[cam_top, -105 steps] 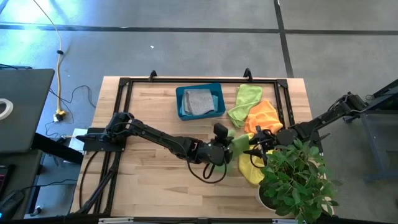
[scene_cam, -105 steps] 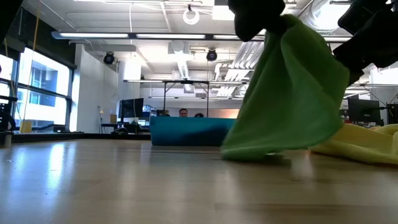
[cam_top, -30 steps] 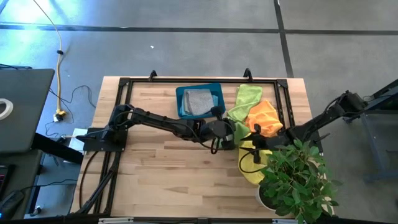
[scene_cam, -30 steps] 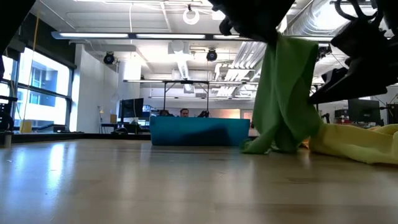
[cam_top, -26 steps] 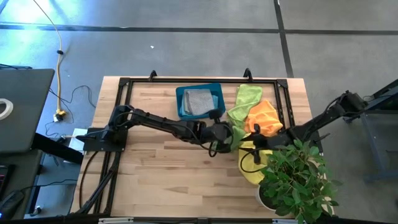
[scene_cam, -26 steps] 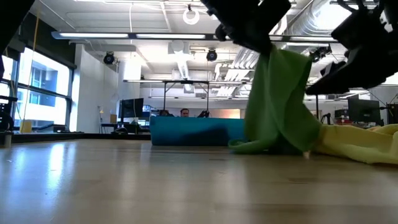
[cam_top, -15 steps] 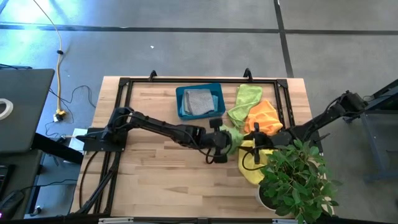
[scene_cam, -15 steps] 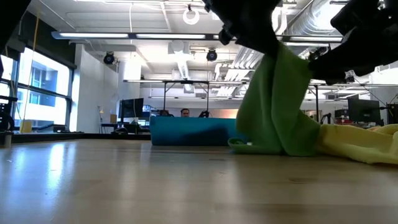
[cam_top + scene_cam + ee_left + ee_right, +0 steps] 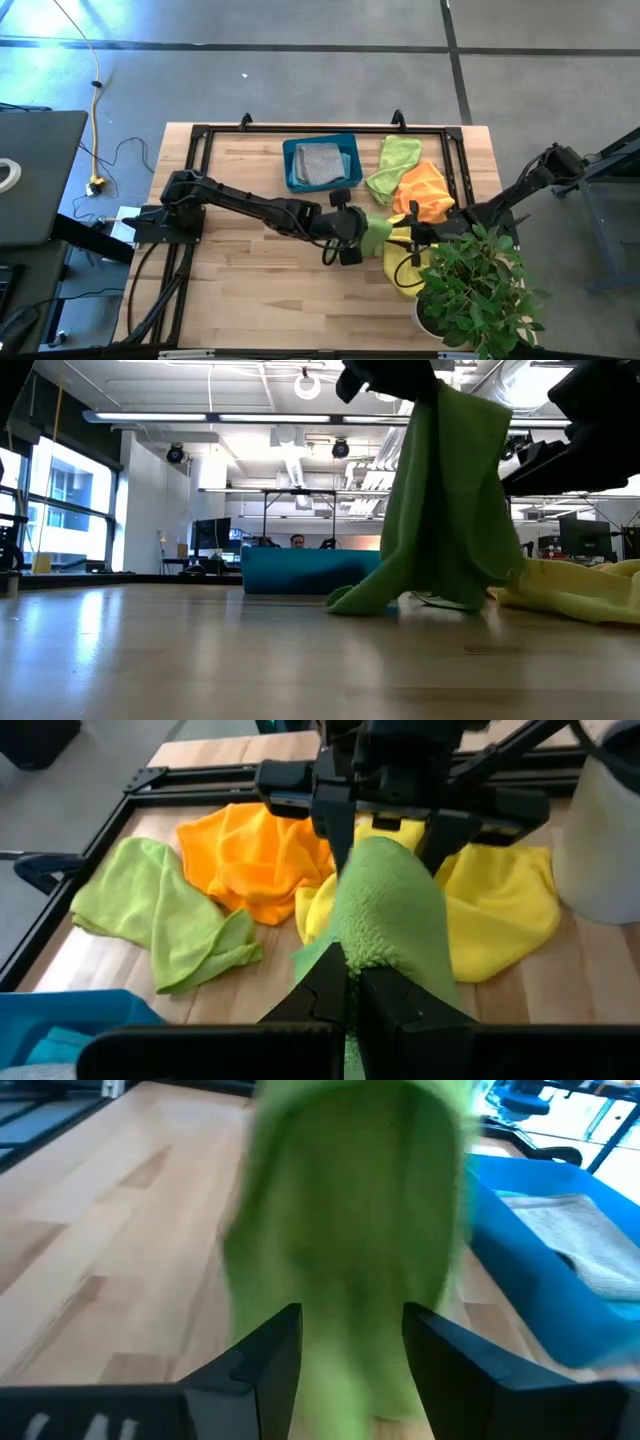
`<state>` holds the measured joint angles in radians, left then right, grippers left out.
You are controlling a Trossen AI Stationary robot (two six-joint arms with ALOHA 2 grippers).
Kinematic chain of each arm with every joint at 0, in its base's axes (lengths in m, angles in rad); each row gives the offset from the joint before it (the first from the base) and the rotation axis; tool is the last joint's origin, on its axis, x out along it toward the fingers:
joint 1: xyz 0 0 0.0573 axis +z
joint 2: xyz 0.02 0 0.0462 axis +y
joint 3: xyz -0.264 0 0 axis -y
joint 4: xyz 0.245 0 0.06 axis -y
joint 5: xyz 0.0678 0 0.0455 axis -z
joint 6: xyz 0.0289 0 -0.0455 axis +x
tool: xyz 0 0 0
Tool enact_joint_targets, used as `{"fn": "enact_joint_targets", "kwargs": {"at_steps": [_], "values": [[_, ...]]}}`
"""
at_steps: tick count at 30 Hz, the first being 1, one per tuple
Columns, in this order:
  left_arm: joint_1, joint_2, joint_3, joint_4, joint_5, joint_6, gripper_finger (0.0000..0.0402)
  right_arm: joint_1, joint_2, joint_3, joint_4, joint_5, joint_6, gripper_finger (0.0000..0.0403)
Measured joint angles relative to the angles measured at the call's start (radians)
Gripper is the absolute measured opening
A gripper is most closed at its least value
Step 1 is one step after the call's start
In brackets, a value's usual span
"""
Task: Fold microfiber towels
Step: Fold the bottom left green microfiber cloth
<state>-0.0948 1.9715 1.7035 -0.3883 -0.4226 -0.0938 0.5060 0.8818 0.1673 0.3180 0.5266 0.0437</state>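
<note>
Table (image 9: 240,290): light wood, fills centre of the high view; teal bin (image 9: 322,163) at upper centre with a grey towel (image 9: 319,162) lying in it. Potted plant (image 9: 475,290) at lower right.

Loose towels heaped right of centre: yellow towel (image 9: 402,268), orange towel (image 9: 423,190), lime towel (image 9: 391,166), overlapping one another.

Green towel (image 9: 447,500) hangs from the left gripper (image 9: 347,982), jaws pinched tight on its upper edge; lower hem drags on the table just left of the yellow one.

Right gripper (image 9: 348,1350) level with the hanging cloth, jaws part open, holding nothing.

Handling, by judgement: light, limp, drapes into folds, grippy nap, not fragile. Best taken at a free corner or hem, pinched thin.
</note>
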Motion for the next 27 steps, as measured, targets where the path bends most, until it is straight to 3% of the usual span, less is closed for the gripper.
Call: {"fn": "enact_joint_targets", "kwargs": {"at_steps": [10,18,27], "values": [[0.000,-0.025,0.000,-0.006,0.008,0.011,0.0001,0.000,0.000,0.000,0.000,0.035,-0.004,0.0167],[0.000,-0.025,0.000,-0.006,0.008,0.019,0.0001,0.000,0.000,0.000,0.000,0.160,-0.052,0.0167],[-0.009,-0.025,0.000,-0.006,0.009,0.019,0.0001,-0.002,0.000,0.000,0.060,0.215,-0.097,0.0167]]}}
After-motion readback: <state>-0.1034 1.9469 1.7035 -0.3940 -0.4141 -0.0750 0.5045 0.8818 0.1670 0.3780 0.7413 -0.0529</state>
